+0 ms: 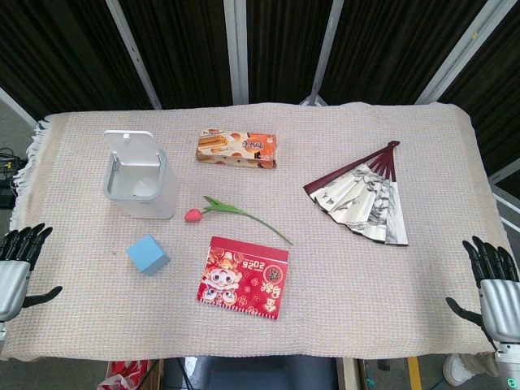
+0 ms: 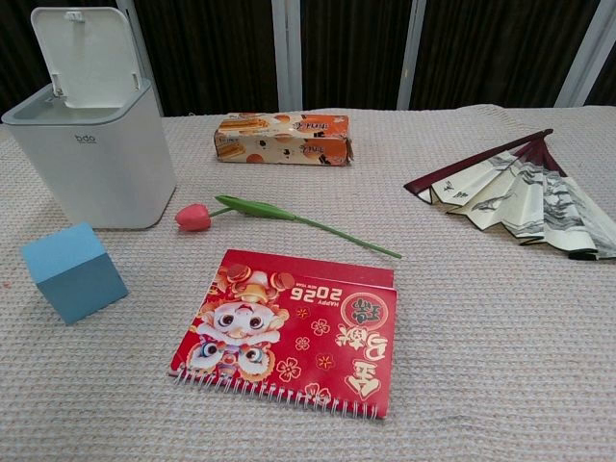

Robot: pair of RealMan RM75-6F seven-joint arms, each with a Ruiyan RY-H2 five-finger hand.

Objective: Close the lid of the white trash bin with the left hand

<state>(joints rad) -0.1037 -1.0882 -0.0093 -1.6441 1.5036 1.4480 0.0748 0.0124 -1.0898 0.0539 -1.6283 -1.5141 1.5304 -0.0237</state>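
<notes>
Bin (image 1: 140, 180) stood at the surface's far left, lid (image 1: 134, 149) upright and hinged at the back edge. Left hand (image 1: 16, 266) sat at the near-left edge, fingers spread and empty — bin lay ahead and slightly inward of it. Right hand (image 1: 492, 284), also spread, was well apart across the surface — left clearly nearer.

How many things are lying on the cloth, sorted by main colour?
White: 1, the trash bin
Blue: 1, the cube
Orange: 1, the snack box
Red: 2, the calendar and the tulip
Cream and maroon: 1, the fan
Total: 6
</notes>
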